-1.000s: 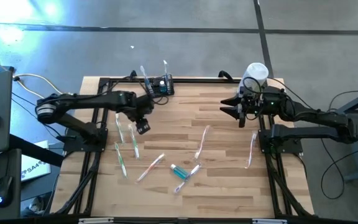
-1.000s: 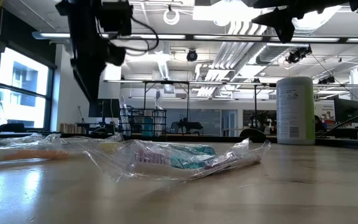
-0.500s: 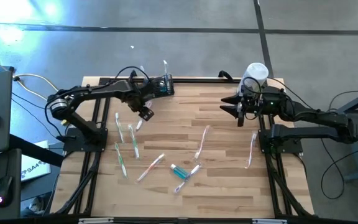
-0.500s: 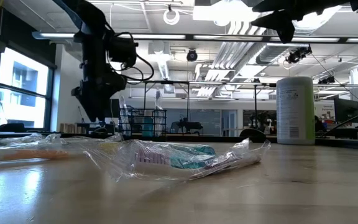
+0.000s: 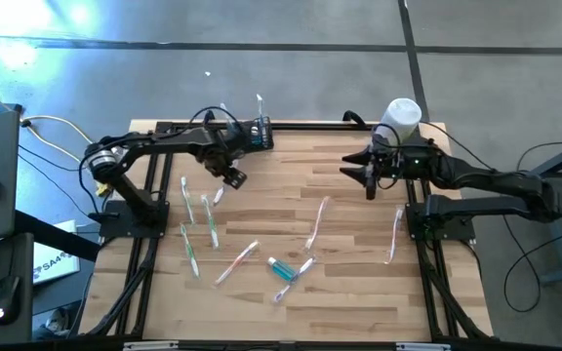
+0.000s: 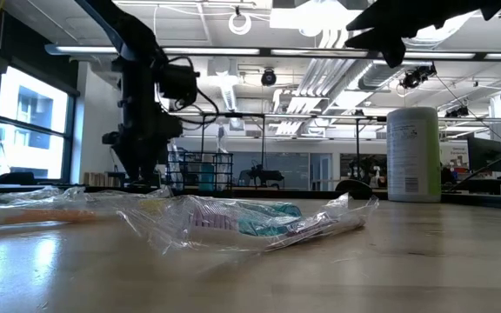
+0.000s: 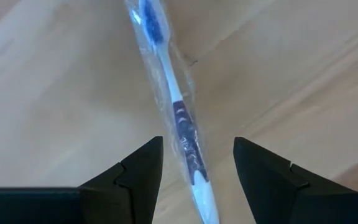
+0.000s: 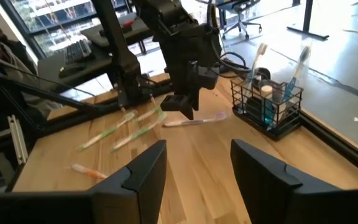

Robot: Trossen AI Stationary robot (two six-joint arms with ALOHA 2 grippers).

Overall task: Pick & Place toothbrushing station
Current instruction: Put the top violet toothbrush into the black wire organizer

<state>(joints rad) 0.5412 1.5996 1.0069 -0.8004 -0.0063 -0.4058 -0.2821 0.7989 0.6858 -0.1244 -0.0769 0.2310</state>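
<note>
The toothbrushing station (image 5: 258, 135), a small black wire rack with a few brushes standing in it, sits at the table's far edge; it also shows in the right wrist view (image 8: 267, 106). My left gripper (image 5: 234, 177) points down just near and left of it, low over the table. It is open, its fingers either side of a plastic-wrapped purple toothbrush (image 7: 180, 118) that lies flat on the wood. My right gripper (image 5: 366, 175) hovers open and empty, high over the table's far right.
Several wrapped toothbrushes lie scattered on the table's left and middle (image 5: 208, 219), (image 5: 317, 222), (image 5: 395, 234), with a teal item (image 5: 281, 267) near the front. A tall white cylindrical container (image 5: 403, 114) stands at the far right behind my right gripper. Black frame rails (image 5: 149, 253) run along both sides.
My left gripper has gone toward the table's far edge and the station, come down close to the tabletop, and rolled about its own axis. It has stayed open. Nothing on the table has moved.
</note>
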